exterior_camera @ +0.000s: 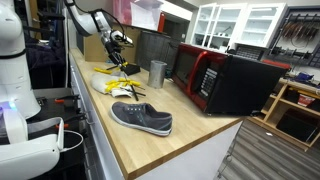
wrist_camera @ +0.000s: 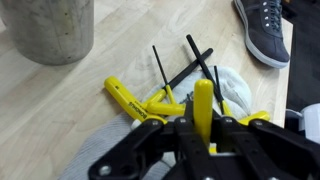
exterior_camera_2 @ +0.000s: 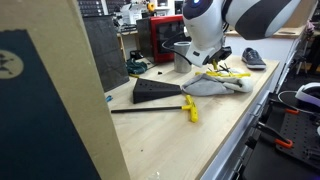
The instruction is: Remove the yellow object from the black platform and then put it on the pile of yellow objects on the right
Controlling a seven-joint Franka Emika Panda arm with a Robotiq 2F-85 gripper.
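My gripper (wrist_camera: 203, 128) is shut on a yellow-handled tool (wrist_camera: 203, 95) and holds it just above the pile of yellow objects (wrist_camera: 135, 100), yellow T-handle keys with black shafts lying on a white cloth (wrist_camera: 236, 90). In both exterior views the gripper (exterior_camera: 118, 45) (exterior_camera_2: 212, 60) hangs over the pile (exterior_camera: 115, 80) (exterior_camera_2: 226, 75). The black platform (exterior_camera_2: 155, 92) lies apart from the pile. Another yellow tool (exterior_camera_2: 190, 110) lies on the wood beside it, at the end of a long black rod.
A grey shoe (exterior_camera: 141, 118) (exterior_camera_2: 253, 58) (wrist_camera: 262, 30) lies on the wooden counter (exterior_camera: 190, 140) near the pile. A metal cup (exterior_camera: 157, 73) (wrist_camera: 50, 30) stands beside the pile. A red and black microwave (exterior_camera: 225, 80) stands behind it. A cardboard box (exterior_camera_2: 50, 100) fills the foreground.
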